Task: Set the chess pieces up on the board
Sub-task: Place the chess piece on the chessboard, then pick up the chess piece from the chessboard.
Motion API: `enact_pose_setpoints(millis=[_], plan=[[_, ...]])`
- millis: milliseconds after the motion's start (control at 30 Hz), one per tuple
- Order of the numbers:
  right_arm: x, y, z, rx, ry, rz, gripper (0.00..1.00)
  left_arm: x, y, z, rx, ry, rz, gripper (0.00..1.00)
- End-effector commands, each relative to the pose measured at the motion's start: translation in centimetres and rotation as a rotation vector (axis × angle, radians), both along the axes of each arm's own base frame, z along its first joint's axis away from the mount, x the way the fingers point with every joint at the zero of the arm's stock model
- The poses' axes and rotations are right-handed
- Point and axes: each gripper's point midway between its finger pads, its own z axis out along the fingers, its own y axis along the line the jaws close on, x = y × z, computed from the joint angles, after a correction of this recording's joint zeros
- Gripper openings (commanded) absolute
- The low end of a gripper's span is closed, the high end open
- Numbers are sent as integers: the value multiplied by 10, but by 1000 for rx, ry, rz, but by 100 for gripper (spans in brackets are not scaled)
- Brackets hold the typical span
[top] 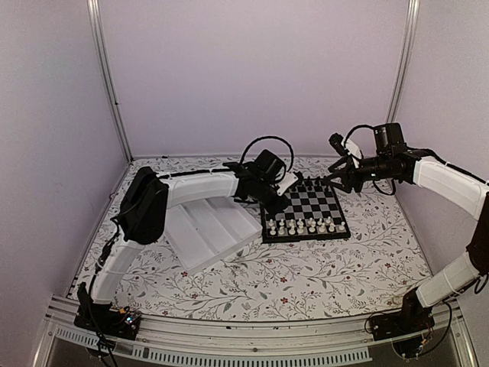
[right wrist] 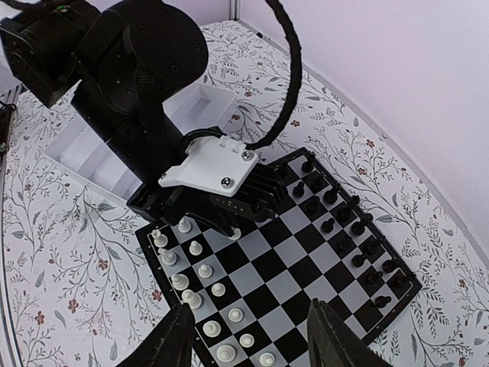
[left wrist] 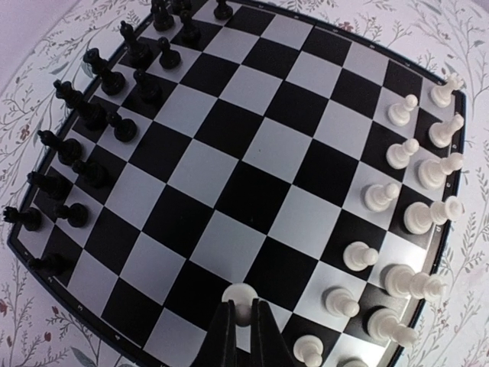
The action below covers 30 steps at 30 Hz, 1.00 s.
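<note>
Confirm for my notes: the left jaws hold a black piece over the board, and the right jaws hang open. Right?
No: the piece in the left jaws is white, not black, as the left wrist view shows. It is held over the board, and the right jaws hang open.

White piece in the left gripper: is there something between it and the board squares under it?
Nothing visible stands between them. The left gripper, shut on the white piece, hangs over bare squares of the board. The other white chessmen stand along one edge, the black chessmen along the opposite one.
</note>
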Motion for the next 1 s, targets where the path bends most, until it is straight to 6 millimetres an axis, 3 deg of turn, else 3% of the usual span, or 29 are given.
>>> enact_pose_setpoints(millis=[0,133,267,533,633,767,967], plan=[[3,0,-8,-4,13,-11,54,5,4,-15,19,40,7,4],[5,0,-12,-8,25,-15,54,3,3,-19,15,57,-4,8],[7,2,-17,-10,46,-13,54,8,2,-8,5,41,22,22],[19,10,-25,3,139,-4,52,17,13,87,-68,-65,52,34],[28,16,-34,-48,157,-21,49,15,34,127,-84,-116,97,34],[34,40,-55,-140,191,13,41,15,81,166,-140,-158,224,34],[35,79,-99,-236,271,105,39,10,155,179,-275,-188,352,37]])
